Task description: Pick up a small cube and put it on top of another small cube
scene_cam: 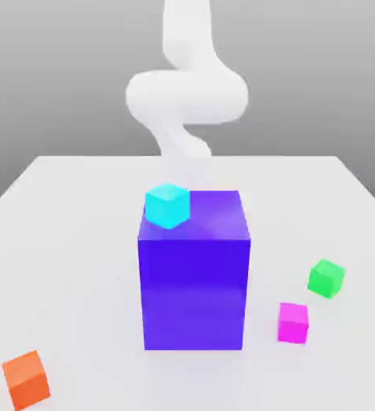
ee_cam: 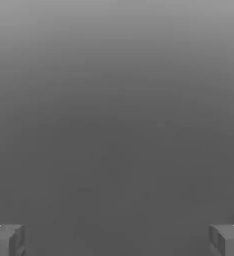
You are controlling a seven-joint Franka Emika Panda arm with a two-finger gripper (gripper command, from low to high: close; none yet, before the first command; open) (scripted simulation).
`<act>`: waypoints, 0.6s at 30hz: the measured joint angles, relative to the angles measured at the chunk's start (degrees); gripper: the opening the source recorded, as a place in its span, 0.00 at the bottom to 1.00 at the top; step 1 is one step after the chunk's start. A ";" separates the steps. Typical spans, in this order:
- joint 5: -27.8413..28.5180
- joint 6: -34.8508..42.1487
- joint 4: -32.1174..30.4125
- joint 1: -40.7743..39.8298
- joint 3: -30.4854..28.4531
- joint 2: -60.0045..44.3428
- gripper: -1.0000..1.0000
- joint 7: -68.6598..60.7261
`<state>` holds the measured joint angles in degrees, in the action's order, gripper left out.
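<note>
Orange cube (scene_cam: 26,380) lies nearest. Pink cube (scene_cam: 293,323) sits on the table (scene_cam: 78,241), near the green cube (scene_cam: 326,278) — likely light, rigid; grip opposite flat faces. Gripper (ee_cam: 117,240) spread wide, empty.

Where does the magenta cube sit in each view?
Exterior view: magenta cube on the table, at the exterior view's right of the purple block, near the green cube.
Hand view: open tool facing grey backdrop.
Shared landmark: the grey backdrop.
</note>
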<state>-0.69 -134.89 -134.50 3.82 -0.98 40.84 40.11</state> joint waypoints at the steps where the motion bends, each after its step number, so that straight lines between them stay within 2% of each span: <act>1: -0.37 -1.46 -1.24 1.72 -0.39 -2.39 0.50 -2.73; 10: -3.49 -13.13 -11.34 14.37 -1.81 -21.48 0.50 -24.74; 18: -3.29 -23.43 -20.22 22.50 0.62 -38.03 0.50 -41.89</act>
<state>-3.98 -158.32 -154.71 26.32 -0.36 2.81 -1.78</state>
